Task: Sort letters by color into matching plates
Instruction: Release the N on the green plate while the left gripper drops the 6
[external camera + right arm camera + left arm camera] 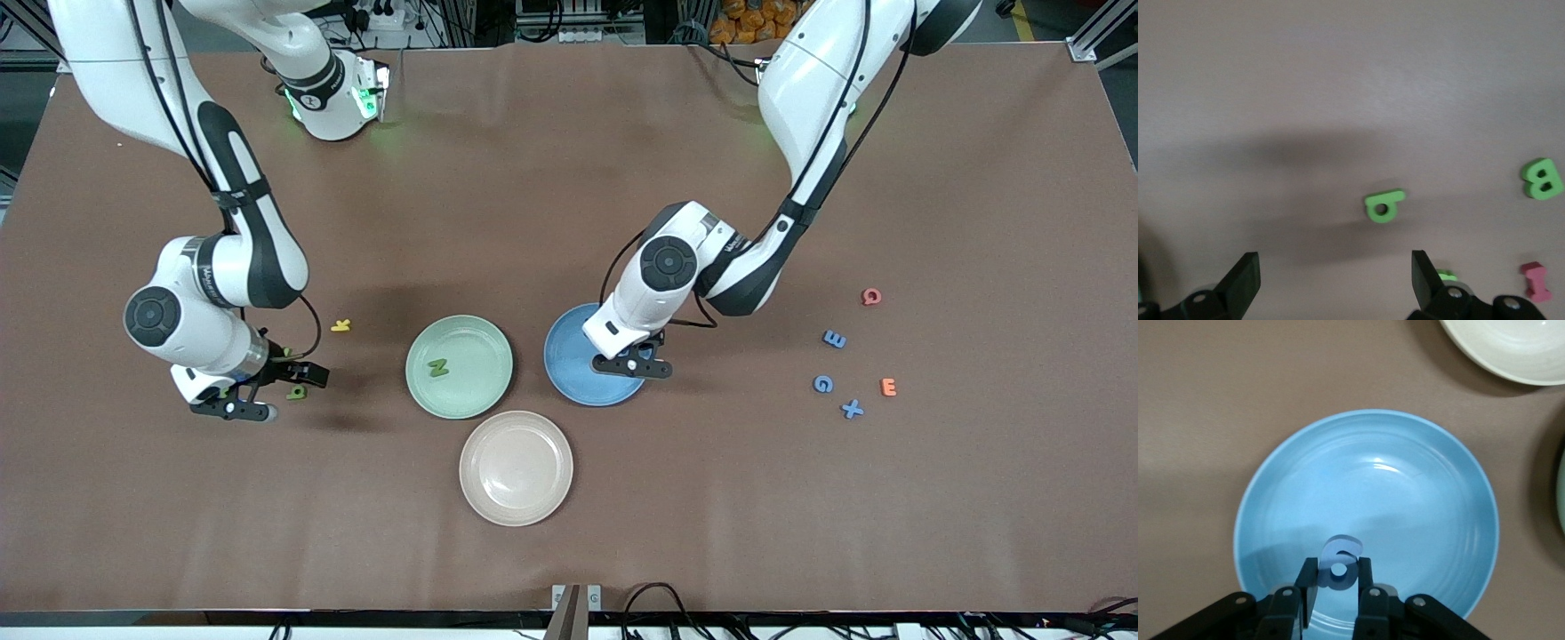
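**A:** Brown matte tabletop, your view from across it. What could go wrong?

**B:** The right gripper hangs with fingers wide apart over small chunky green toy letters. Descend off-centre and you'll likely knock them.

**A:** And the other arm?

**B:** The left gripper is clamped on a small pale-blue chunky toy letter, low over the round medium-blue matte plate well inside its rim. Released there, it could roll out.

Three cameras: one high, two on the wrists.
You look down across the table toward the arm bases; your left wrist view hangs close over the blue plate, which the front view shares; your right wrist view faces toy letters on the tabletop close up.
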Motion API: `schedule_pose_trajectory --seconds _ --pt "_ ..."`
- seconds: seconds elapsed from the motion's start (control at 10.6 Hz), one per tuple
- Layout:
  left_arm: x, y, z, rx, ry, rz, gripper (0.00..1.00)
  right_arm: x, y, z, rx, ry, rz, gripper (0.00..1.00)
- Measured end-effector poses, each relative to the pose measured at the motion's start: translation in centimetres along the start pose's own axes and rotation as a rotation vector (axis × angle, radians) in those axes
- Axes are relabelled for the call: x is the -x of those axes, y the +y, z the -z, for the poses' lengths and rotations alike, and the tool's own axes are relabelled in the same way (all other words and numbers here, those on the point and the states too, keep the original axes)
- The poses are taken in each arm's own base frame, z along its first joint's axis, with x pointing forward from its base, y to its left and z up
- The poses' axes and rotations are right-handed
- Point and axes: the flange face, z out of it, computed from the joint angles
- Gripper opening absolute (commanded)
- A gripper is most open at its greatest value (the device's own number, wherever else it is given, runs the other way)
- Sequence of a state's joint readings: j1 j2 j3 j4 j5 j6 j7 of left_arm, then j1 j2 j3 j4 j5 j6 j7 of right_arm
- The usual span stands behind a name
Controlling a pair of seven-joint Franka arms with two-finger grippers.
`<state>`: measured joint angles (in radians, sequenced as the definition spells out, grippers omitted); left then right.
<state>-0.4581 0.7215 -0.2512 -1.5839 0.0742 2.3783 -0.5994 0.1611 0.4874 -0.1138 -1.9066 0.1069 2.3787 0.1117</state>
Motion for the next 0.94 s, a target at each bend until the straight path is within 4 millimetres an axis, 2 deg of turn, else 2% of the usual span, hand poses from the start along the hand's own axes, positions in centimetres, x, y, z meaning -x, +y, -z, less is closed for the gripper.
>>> schedule_pose_trajectory --seconds 0.09,0.19,0.47,0.66,0.85,0.94 --pt "0.1 0.5 -0.1 0.002 0.001 0.005 0.81 0.1 1.2 -0.3 0.005 -0.009 -0.012 1.0" --pt "0.2 0.8 -0.2 0.003 0.002 0.003 1.0 0.3 2.5 -0.6 0.009 -0.017 -0.029 1.0" --pt "0.1 0.9 -0.1 -0.009 0.013 -0.011 1.0 0.9 6.1 -1.2 0.01 -0.035 -0.085 1.0" --pt "-0.4 0.4 0.1 -0.012 0.022 -0.005 1.0 1.7 7.9 -1.5 0.009 -0.028 -0.113 1.0" --pt "-1.1 -1.1 0.0 -0.058 0.025 -0.01 1.0 2.7 8.7 -2.5 0.01 -0.019 -0.126 1.0" --pt "-1.6 -2.5 -0.2 -0.106 0.024 -0.021 1.0 3.2 8.7 -3.1 0.011 -0.016 -0.127 1.0"
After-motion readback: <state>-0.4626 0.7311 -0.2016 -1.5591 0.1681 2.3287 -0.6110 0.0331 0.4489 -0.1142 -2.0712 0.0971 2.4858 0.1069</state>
